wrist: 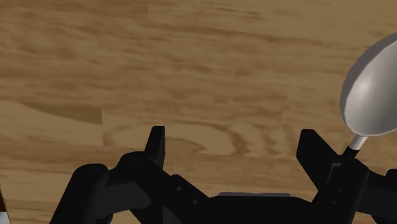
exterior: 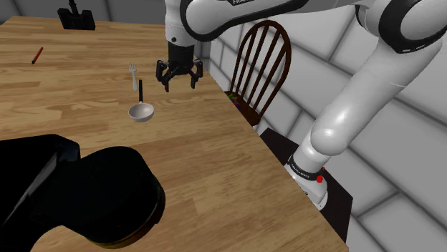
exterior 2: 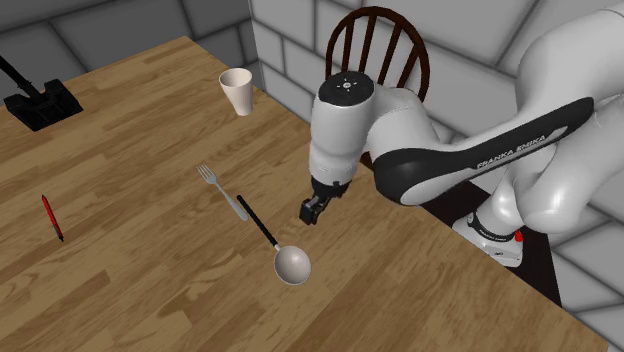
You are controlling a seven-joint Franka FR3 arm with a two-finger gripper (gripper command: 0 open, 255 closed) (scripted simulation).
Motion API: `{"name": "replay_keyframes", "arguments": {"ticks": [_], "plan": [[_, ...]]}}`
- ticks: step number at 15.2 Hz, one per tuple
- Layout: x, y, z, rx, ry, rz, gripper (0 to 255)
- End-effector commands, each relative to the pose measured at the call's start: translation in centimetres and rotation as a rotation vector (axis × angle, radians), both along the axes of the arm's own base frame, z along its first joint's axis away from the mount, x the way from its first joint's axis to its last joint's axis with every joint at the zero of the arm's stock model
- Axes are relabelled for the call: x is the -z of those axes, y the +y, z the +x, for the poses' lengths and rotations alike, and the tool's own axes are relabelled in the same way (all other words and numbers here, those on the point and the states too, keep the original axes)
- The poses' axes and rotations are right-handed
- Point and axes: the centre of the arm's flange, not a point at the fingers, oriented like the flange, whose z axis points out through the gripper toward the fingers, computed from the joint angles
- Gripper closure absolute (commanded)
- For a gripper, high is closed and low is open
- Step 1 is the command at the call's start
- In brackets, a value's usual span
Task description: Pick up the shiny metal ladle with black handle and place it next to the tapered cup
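Ladle [exterior: 141,102] flat on table [exterior: 215,179], bowl near, black handle running far, toward fork [exterior: 132,71]. Lies just to the shoulder view's left of gripper [exterior: 180,84], not beneath it. Gripper hovers low, fingers apart, empty. Cup [exterior 2: 237,90] well apart, beyond fork.

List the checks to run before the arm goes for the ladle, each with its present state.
1. Fingers open, nothing between them: ok.
2. Gripper above the ladle handle: not ok, the ladle lies off to one side.
3. Ladle flat on the table: ok.
4. Fork clear of the handle: cannot tell, they lie very close.
5. Bare table beside the cup: ok.
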Motion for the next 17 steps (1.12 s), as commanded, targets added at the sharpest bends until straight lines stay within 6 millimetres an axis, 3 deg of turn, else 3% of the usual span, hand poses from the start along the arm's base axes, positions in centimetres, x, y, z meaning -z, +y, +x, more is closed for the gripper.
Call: {"name": "replay_keyframes", "arguments": {"ticks": [1,10,17], "plan": [[0.5,1.6,1.9,0.033,-0.014,0.001,0],[2.8,7.9,10.9,0.165,-0.075,-0.001,0],[6.0,8.0,11.6,0.169,-0.076,-0.001,0]]}}
